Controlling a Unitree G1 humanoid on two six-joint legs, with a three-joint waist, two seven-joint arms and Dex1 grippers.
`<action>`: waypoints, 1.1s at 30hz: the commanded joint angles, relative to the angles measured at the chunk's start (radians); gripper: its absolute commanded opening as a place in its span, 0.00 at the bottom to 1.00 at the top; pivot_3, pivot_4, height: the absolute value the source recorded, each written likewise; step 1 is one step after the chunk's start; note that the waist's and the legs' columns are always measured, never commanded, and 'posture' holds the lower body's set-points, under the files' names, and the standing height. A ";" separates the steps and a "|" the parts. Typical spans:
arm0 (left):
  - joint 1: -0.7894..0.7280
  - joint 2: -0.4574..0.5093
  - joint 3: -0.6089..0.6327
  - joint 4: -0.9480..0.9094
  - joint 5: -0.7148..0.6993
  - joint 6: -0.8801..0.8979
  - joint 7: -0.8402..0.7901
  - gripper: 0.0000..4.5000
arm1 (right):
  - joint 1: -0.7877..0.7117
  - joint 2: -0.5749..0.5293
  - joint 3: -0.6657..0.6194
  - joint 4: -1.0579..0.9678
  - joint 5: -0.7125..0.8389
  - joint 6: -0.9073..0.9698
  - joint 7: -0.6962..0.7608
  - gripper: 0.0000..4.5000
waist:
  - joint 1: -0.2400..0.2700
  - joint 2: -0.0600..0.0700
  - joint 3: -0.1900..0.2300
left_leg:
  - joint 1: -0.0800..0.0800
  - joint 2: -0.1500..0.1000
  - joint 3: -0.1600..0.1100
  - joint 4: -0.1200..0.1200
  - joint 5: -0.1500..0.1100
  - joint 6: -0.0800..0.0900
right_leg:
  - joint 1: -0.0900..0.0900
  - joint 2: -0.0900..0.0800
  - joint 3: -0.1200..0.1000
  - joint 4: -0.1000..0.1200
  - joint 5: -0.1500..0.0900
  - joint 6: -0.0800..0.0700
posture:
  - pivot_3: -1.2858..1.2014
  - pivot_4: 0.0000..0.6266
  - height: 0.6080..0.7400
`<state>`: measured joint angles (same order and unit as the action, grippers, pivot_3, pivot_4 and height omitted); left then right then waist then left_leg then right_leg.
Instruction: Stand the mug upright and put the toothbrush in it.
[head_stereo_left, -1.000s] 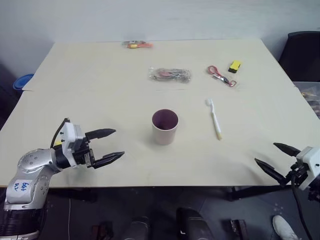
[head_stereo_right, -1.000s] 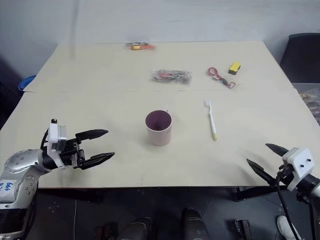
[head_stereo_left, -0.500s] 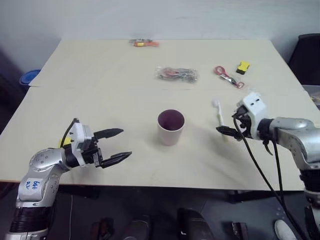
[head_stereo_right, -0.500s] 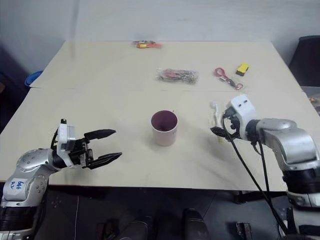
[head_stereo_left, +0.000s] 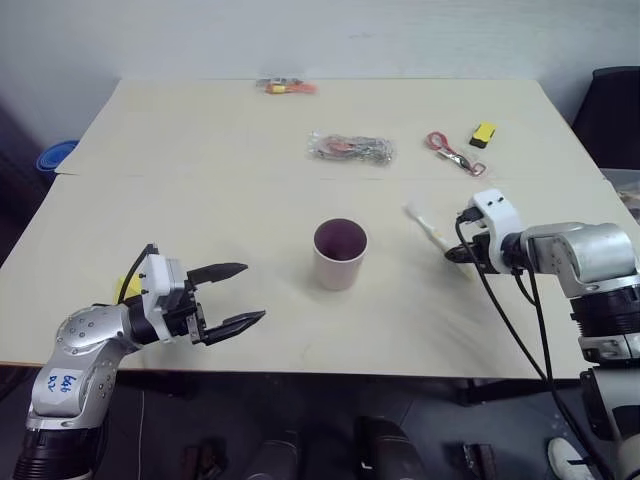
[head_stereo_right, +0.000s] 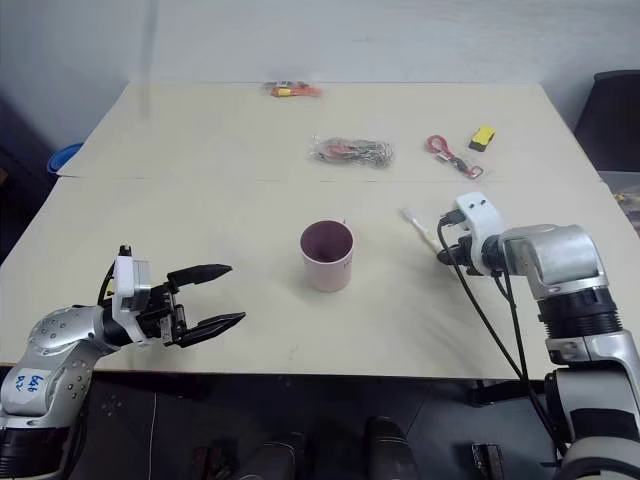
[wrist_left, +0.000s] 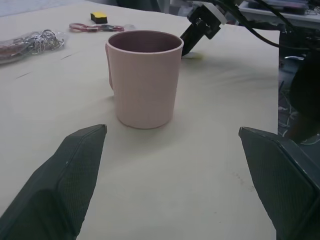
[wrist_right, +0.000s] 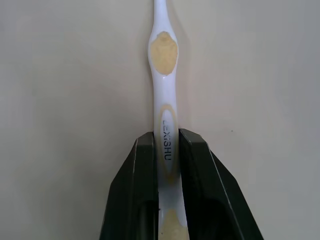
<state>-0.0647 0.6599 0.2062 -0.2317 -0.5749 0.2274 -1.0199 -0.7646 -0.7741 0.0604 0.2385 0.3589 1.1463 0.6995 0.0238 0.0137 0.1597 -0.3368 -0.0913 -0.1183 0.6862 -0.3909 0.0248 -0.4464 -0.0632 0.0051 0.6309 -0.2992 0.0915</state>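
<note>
The pale pink mug stands upright at the table's middle, its dark opening up and its handle away from me. To its right, my right gripper is shut on the handle of the white and pale yellow toothbrush. The brush head points away and to the left, low over the tabletop. In the right wrist view both black fingers pinch the toothbrush. My left gripper hovers open near the front left, aimed at the mug, with nothing between its fingers.
Red-handled scissors and a small yellow block lie at the back right. A clear bag of small items lies behind the mug and an orange item at the far edge. A dark chair stands off the right side.
My right arm swung in from the front right edge to the toothbrush and shut on its handle. The brush has turned, its head now pointing more to the left. The left gripper stayed open.
</note>
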 joint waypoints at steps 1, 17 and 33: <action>-0.012 -0.009 0.016 -0.039 -0.043 0.020 0.012 1.00 | 0.006 0.112 -0.275 -0.076 0.175 -0.185 0.055 0.05 | -0.002 0.000 0.000 | 0.000 0.000 0.000 0.000 0.000 0.000 | 0.000 0.000 0.000 0.000 0.000 0.000 | 0.52 0.24 1.00; -0.103 -0.037 -0.010 -0.003 -0.065 0.070 0.038 1.00 | 0.177 0.664 -0.087 -0.129 0.052 -1.201 0.263 0.05 | -0.042 0.000 0.000 | 0.002 -0.001 0.000 0.000 0.000 -0.002 | -0.002 0.001 0.000 0.011 0.000 0.000 | 0.52 0.24 1.00; 0.058 0.013 0.078 0.055 0.113 -0.129 0.058 1.00 | 0.431 0.225 -0.188 -0.208 0.120 -1.196 0.529 0.99 | -0.041 0.000 0.000 | 0.002 -0.001 -0.002 0.000 0.000 -0.001 | -0.001 0.000 -0.001 0.009 0.000 -0.001 | 0.52 0.24 1.00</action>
<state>-0.0365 0.6602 0.2501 -0.1770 -0.5077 0.1639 -0.9644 -0.3688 -0.4986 -0.0712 0.0960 0.4293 -0.0821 1.1693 -0.0167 0.0139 0.1597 -0.3352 -0.0920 -0.1203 0.6851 -0.3912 0.0242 -0.4468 -0.0634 0.0037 0.6374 -0.2995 0.0909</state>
